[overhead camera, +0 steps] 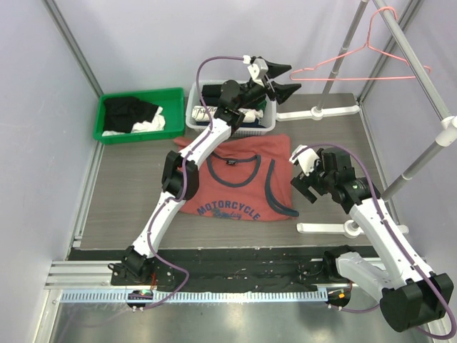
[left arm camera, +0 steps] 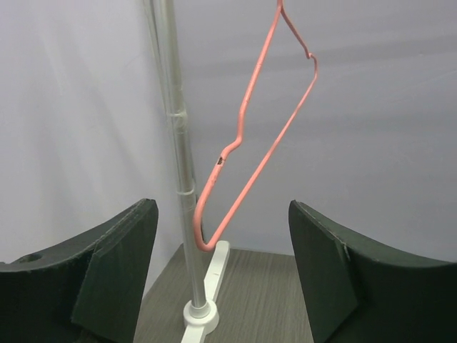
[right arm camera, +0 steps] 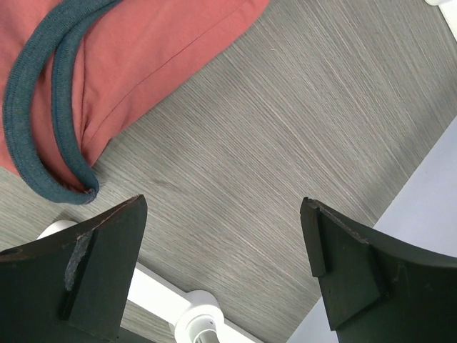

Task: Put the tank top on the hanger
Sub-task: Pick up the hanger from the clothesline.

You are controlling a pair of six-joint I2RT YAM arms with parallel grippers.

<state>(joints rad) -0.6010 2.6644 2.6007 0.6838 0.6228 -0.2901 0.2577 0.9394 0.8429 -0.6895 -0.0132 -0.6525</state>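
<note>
The rust-red tank top (overhead camera: pixel 239 179) with navy trim lies flat on the table, chest graphic up. Its armhole edge shows in the right wrist view (right arm camera: pixel 107 78). The pink wire hanger (overhead camera: pixel 357 68) hangs by its hook from the rack's top bar at the back right. In the left wrist view the hanger (left arm camera: pixel 264 136) hangs ahead beside a pole. My left gripper (overhead camera: pixel 285 80) is open and empty, raised above the white basket, pointing at the hanger. My right gripper (overhead camera: pixel 303 184) is open and empty, just right of the shirt, above bare table (right arm camera: pixel 285 107).
A green bin (overhead camera: pixel 114 132) with black and white cloth stands at back left. A white basket (overhead camera: pixel 196 120) of folded clothes sits behind the shirt. The rack's poles (overhead camera: pixel 343 53) and white feet (overhead camera: pixel 318 112) stand at the right; another foot (overhead camera: pixel 325 229) is near my right arm.
</note>
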